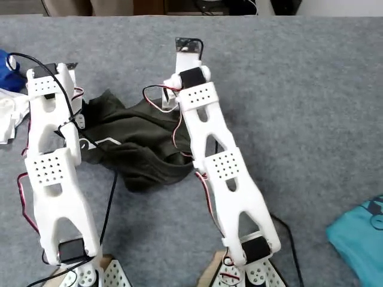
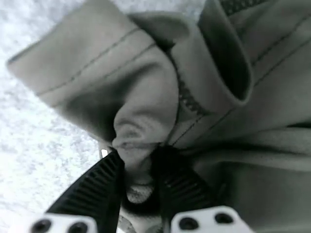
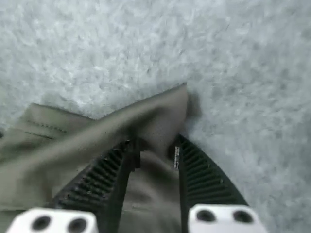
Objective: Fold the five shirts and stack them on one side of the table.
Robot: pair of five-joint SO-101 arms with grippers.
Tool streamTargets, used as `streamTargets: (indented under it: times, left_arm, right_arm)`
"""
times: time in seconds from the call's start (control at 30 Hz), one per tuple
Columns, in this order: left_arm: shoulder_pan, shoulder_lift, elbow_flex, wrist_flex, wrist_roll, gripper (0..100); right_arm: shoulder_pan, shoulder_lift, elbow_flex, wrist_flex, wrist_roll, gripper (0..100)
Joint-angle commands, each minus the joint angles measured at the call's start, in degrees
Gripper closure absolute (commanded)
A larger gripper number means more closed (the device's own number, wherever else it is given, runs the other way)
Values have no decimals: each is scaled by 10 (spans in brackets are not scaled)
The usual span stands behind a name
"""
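Observation:
A dark olive shirt [image 1: 140, 149] lies crumpled on the grey carpeted table between the two arms. My left gripper [image 2: 138, 162] is shut on a bunched fold of the olive shirt [image 2: 146, 97], its hem and seams showing just beyond the black fingers [image 2: 97, 189]. My right gripper [image 3: 153, 150] is closing on a thin edge of the same shirt [image 3: 146, 121], just above the carpet. In the high view the left arm [image 1: 51, 137] stands at the shirt's left side and the right arm [image 1: 209, 137] crosses over its right side.
A teal shirt [image 1: 359, 236] lies at the table's right edge. White cloth [image 1: 9, 113] and something blue [image 1: 7, 66] sit at the left edge. Grey carpet [image 1: 299, 107] stretches bare to the right of the arms. Cables run along both arms.

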Motion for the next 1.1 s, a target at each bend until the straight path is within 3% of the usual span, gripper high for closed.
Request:
streamTargets:
  times: [0.0, 0.1, 0.2, 0.5, 0.87, 1.07]
  left_arm:
    - [16, -15, 1, 7, -25, 981]
    - [16, -15, 6, 7, -82, 981]
    - [15, -15, 0, 7, -113, 981]
    - [15, -15, -61, 7, -110, 981]
    - [14, -11, -65, 7, -75, 981]
    - [11, -15, -65, 9, -125, 981]
  right_arm:
    - [-4, 0, -22, 49, 2, 895]
    - [5, 5, -23, 57, 40, 998]
    - [6, -3, -27, 57, 53, 995]
    - [13, -92, 23, 59, 60, 994]
    - [13, -388, 470, 58, 61, 994]
    - [12, -487, 668, 56, 62, 994]
